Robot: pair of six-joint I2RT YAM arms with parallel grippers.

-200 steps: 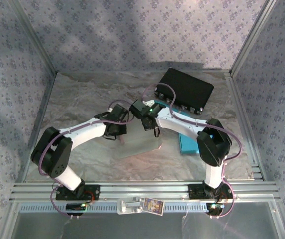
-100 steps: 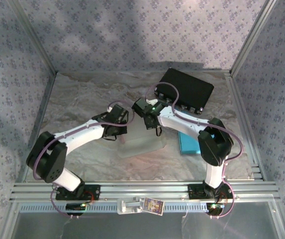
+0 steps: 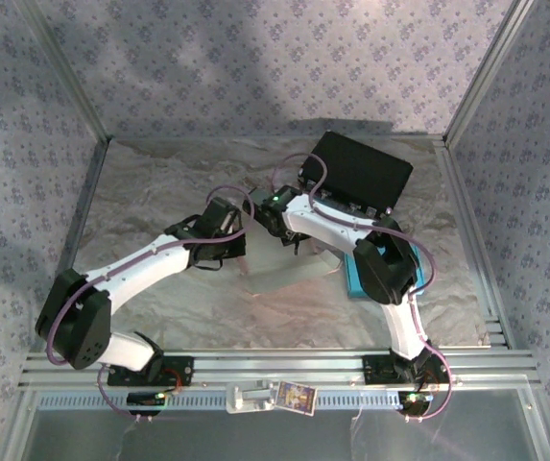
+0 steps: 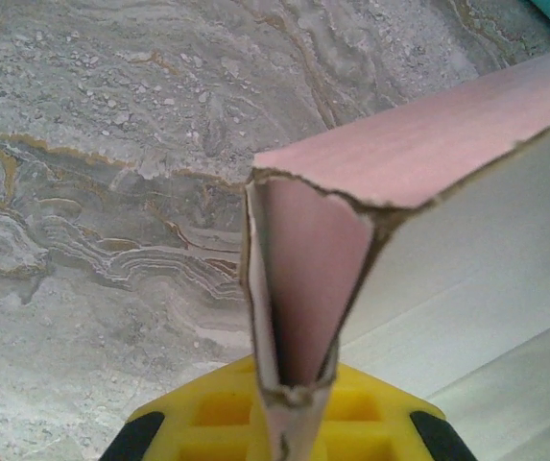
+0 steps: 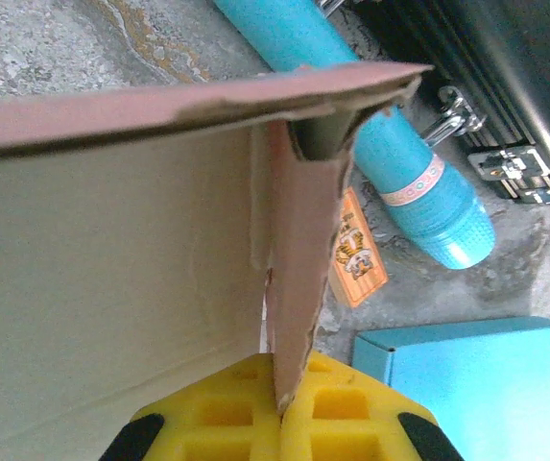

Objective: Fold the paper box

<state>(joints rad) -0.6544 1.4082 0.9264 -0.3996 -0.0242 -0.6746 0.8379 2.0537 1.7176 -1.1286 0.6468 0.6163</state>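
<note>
- The paper box (image 3: pixel 292 272) sits in the centre of the top view, pale and partly raised off the crinkled table cover (image 3: pixel 159 192), between the two arms
- Left gripper (image 4: pixel 287 418), at the bottom edge of the left wrist view, is clamped on a folded pink flap of the box; the flap stands upright out of the yellow pads (image 4: pixel 207 413)
- Right gripper (image 5: pixel 279 408), bottom centre of the right wrist view, is pinched on a pink corner flap, with the white inner wall stretching left
- Upper right of that view: a teal bottle (image 5: pixel 390 182), a small orange card (image 5: pixel 356 254) and a black case (image 5: pixel 514 67); a teal box (image 5: pixel 476 394) lies lower right
</note>
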